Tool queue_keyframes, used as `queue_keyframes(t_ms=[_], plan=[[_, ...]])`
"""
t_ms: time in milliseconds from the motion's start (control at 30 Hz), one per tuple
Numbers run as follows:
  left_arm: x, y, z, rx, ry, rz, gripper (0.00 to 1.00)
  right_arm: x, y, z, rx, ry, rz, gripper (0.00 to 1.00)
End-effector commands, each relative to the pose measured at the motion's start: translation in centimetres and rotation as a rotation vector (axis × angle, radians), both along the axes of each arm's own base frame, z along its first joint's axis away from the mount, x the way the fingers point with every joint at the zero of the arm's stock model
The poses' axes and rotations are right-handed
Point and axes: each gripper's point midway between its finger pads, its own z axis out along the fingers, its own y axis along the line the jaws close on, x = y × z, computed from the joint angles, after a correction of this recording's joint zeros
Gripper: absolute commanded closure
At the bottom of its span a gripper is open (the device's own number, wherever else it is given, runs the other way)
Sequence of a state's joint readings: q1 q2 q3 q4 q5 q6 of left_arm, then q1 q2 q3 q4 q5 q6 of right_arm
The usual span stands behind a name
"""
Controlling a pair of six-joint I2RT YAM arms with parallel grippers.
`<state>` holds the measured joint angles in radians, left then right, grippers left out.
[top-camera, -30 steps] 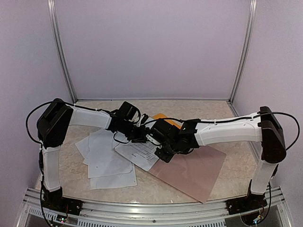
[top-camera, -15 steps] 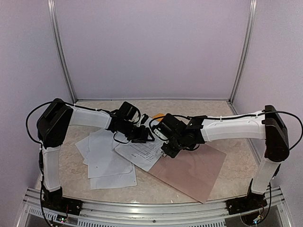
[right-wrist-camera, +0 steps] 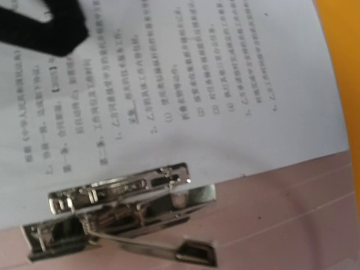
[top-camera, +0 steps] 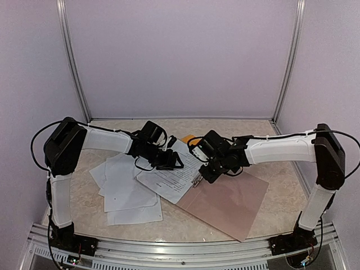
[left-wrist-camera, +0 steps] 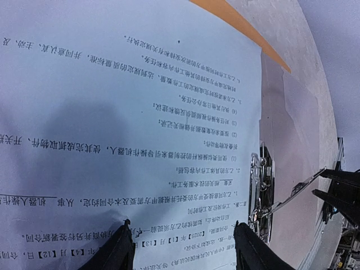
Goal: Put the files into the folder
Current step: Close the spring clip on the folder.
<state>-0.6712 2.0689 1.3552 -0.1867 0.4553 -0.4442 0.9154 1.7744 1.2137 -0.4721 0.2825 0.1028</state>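
Mid-table, printed sheet (top-camera: 169, 181) lying diagonal, near-left to far-right, left pincer (left-wrist-camera: 183, 244) wide, right pincer (left-wrist-camera: 336, 185) state unclear.

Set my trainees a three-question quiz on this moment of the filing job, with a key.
1. True or false: the left gripper grips the printed sheet.
2. The metal clip lies: A) at the printed sheet's edge; B) in the left gripper; C) against the back wall.
3. Fill in: the folder is ____ in colour.
Key: 1 false, its jaws stand open; 2 A; 3 pink.
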Motion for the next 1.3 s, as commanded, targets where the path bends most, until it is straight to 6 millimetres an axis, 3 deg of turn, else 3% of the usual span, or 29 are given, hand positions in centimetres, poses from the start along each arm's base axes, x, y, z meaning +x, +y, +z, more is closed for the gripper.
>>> queue_keyframes(t_ms=[0,167,400,833,1267], plan=[[-1.7,1.4,-3.0,0.095,0.077,0.000,0.42,0.1,0.2,2.3,0.138,0.004,0.004,0.81],[-1.8,1.4,-3.0,0.095,0.076,-0.001,0.42,0.2,0.2,5.1,0.282,0.011,0.012,0.63],[-1.8,1.4,-3.0,0.097,0.074,-0.001,0.42,0.9,-0.2,4.5,0.385,0.092,0.029,0.52],[-1.9,1.3,-3.1,0.099,0.076,0.000,0.42,1.7,-0.4,1.6,0.555,0.243,0.068,0.55],[-1.8,1.2,-2.9,0.097,0.074,-0.002,0.42,2.1,-0.3,-0.1,0.644,0.318,0.082,0.67]])
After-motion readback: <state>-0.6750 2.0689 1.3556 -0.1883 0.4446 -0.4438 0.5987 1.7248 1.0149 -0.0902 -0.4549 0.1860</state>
